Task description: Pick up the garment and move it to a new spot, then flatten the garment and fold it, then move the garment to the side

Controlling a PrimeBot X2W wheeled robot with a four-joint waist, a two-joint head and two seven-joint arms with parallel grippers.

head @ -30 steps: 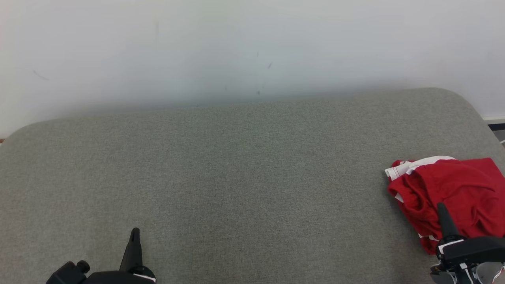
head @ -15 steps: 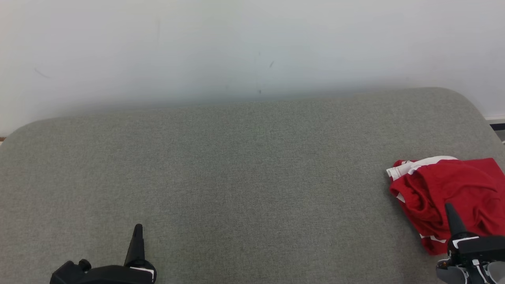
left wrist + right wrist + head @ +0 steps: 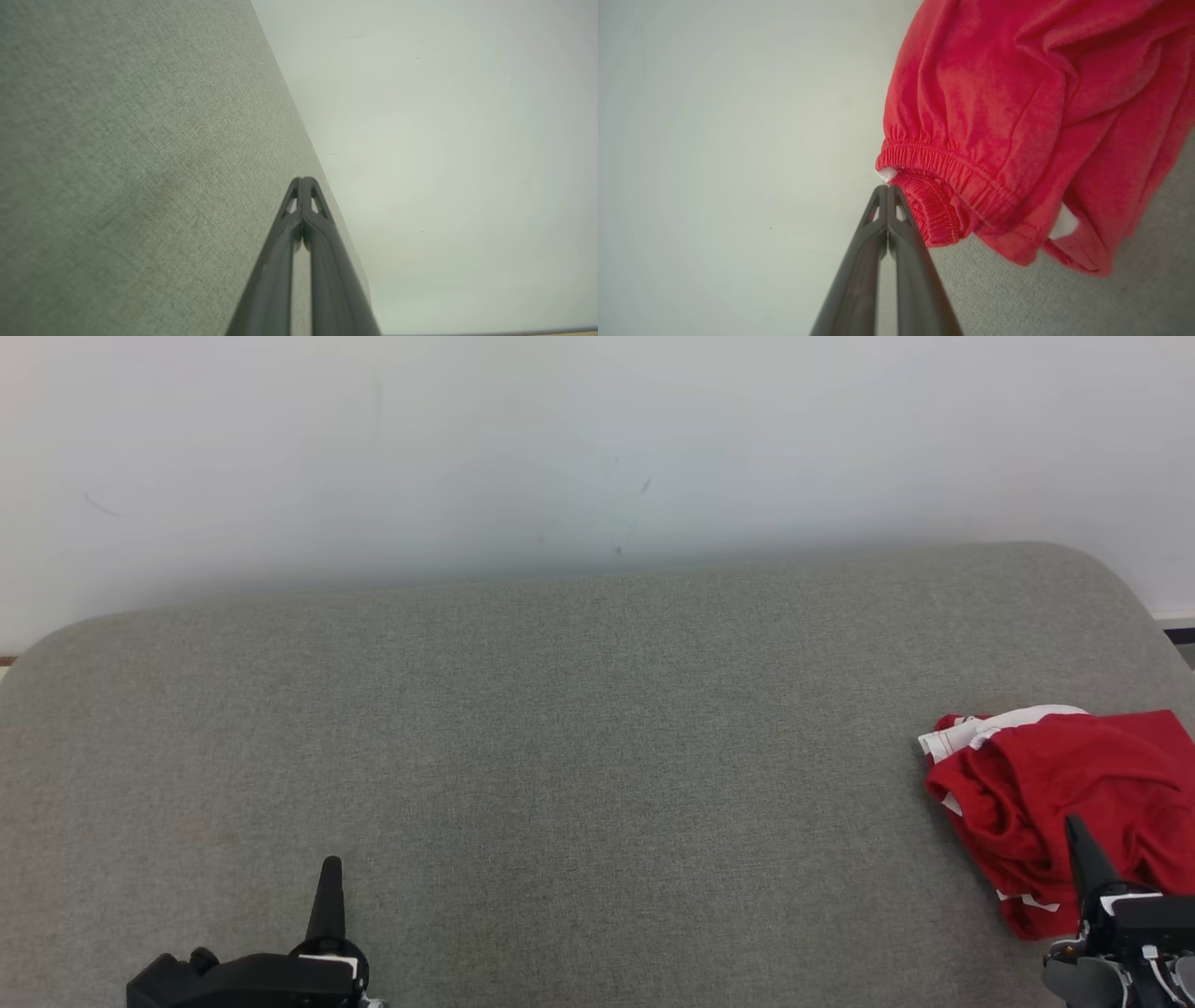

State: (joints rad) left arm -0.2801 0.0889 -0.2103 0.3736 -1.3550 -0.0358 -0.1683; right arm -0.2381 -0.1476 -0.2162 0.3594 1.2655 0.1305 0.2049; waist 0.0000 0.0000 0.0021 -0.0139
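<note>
Item: red garment (image 3: 1055, 784) with white trim, lying bunched at the right edge of the grey cushion (image 3: 560, 728), partly cut off by the right border of the head view, so its long axis cannot be fixed. A gathered elastic band is seen in the right wrist view (image 3: 952, 168), turned toward the fingertips. Item: right gripper (image 3: 1074, 823), at the near right, fingers pressed together with nothing held between them; it is placed over the near part of the garment, with the bulk of the cloth lying far and slightly left of its tip. In the right wrist view the tip (image 3: 887, 187) is set just beside the elastic band; whether it touches cannot be told. Item: left gripper (image 3: 330, 866), at the near left, fingers likewise brought together on nothing (image 3: 302, 179), pointed toward the far wall (image 3: 560, 448) and well apart from the garment, which lies far to its right. The right arm is judged much the nearer. Stage: the rumpled bundle at the right side fits either a heap awaiting pick-up or a loosely folded piece already set aside; this is left unsettled.
</note>
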